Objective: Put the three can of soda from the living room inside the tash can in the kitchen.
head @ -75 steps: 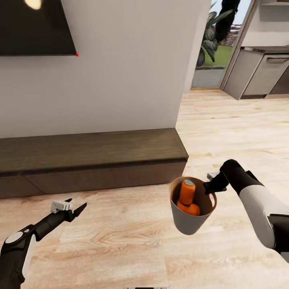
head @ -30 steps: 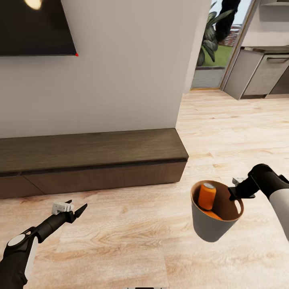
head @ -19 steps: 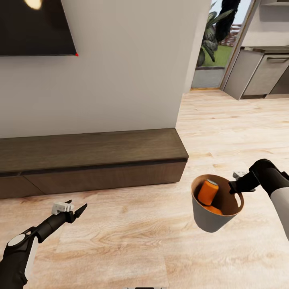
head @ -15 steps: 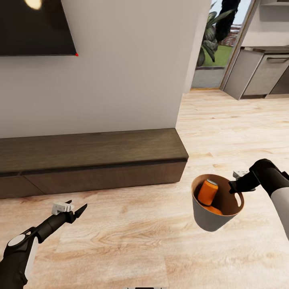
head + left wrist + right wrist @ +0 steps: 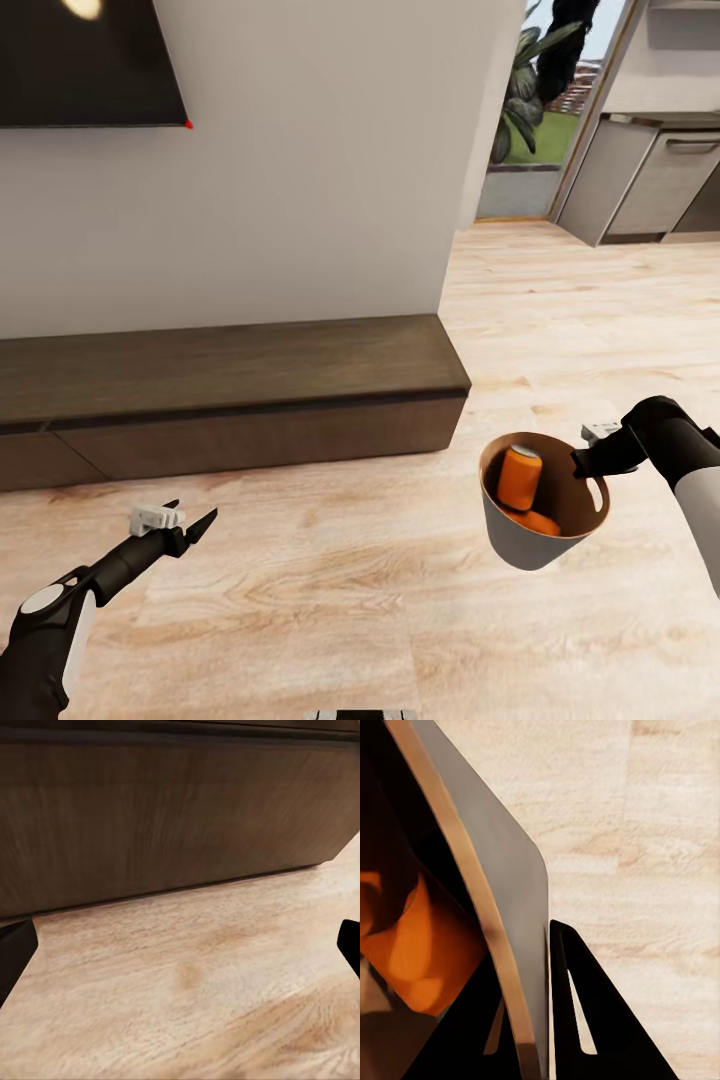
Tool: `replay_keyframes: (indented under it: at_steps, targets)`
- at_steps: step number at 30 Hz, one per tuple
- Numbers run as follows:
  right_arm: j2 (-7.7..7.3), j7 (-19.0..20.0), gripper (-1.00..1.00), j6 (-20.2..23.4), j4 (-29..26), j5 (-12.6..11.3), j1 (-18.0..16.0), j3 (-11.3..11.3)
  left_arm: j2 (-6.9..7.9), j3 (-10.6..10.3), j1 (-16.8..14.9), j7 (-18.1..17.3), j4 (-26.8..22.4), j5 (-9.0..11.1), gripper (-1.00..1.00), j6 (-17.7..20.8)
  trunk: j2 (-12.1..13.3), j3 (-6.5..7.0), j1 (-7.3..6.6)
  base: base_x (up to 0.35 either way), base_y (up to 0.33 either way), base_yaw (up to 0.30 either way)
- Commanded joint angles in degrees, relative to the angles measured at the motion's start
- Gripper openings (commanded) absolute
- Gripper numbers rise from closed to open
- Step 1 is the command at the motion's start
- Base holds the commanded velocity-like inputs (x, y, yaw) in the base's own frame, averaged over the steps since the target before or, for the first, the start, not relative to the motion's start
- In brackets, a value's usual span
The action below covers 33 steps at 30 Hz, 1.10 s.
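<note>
Right jaws [image 5: 592,462] are closed on the rim of the bin [image 5: 520,540], one finger [image 5: 585,1012] outside the grey wall and the other inside, and the bin [image 5: 502,915] hangs off the floor [image 5: 330,590], tilted, mouth turned toward the camera. Inside it, just left of those jaws, one can [image 5: 519,475] leans upright with its silver top showing and a second can [image 5: 538,521] lies lower against the brown wall; orange [image 5: 420,952] shows inside the rim in the right wrist view. A third can cannot be made out.

Left jaws [image 5: 184,522] are spread wide and hold nothing, their black tips at opposite sides of the left wrist view, hanging low over bare floor [image 5: 195,1005]. Ahead of them runs the dark bench front [image 5: 172,810], its lower edge meeting the floor. The bench [image 5: 230,390] ends at a square corner ahead and left of the right jaws, apart from the bin. Past that corner, ahead of the right jaws, open floor reaches the doorway [image 5: 530,110] and the grey kitchen cabinets [image 5: 650,180]. Open floor also lies between the two jaws.
</note>
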Motion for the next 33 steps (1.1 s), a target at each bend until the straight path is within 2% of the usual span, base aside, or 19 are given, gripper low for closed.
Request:
replay_keyframes:
  at_steps: [1, 33]
  targets:
    - [0.00, 0.30, -1.00, 0.45, 0.01, -0.71, -0.04, -0.10, 0.00, -0.01, 0.00, 0.01, 0.00, 0.01, 1.00, 0.00, -0.42, -0.18, 0.22, 0.000, 0.000, 0.000]
    - [0.00, 0.55, -1.00, 0.28, 0.00, -0.71, -0.04, -0.19, 0.00, -0.02, 0.00, 0.04, 0.00, 0.00, 1.00, 0.00, -13.25, -5.92, 7.25, 0.000, 0.000, 0.000]
